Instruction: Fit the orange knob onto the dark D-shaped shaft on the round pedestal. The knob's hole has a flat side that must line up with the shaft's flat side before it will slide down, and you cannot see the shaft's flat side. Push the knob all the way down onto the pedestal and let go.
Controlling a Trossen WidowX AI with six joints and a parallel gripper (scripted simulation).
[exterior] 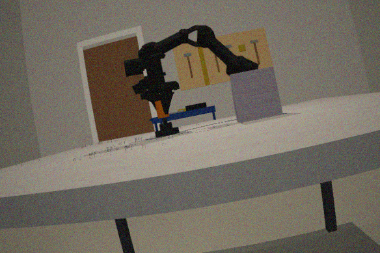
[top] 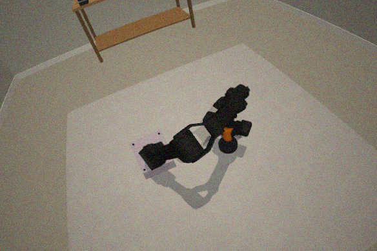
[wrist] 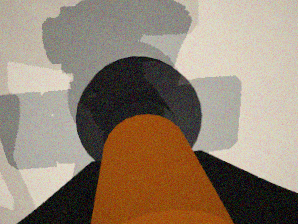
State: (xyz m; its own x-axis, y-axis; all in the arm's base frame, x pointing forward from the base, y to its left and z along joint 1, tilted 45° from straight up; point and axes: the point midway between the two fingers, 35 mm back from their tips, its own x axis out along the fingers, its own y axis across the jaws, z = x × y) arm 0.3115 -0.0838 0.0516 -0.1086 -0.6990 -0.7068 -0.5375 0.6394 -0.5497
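Observation:
The orange knob (top: pixel 228 134) (exterior: pixel 160 110) (wrist: pixel 150 175) is upright between the fingers of my gripper (exterior: pixel 162 112) (wrist: pixel 148 164), which is shut on it and points down. The dark round pedestal (top: pixel 228 148) (exterior: pixel 167 132) (wrist: pixel 120 82) stands on the table under the knob. In the exterior view the knob's lower end is above the pedestal's base, with a dark narrower part showing between them. The knob overlaps the pedestal's near part in the wrist view. The shaft's top and its flat side cannot be made out, nor whether the shaft is inside the hole.
The pale table top (top: pixel 274 194) (exterior: pixel 208 160) carries the arm's lilac mounting block (top: pixel 152 139) (exterior: pixel 257 95), with the arm arching from it to the pedestal. A wooden shelf (top: pixel 142 28), a blue bench (exterior: pixel 192 113) and a brown door (exterior: pixel 117 92) are in the background.

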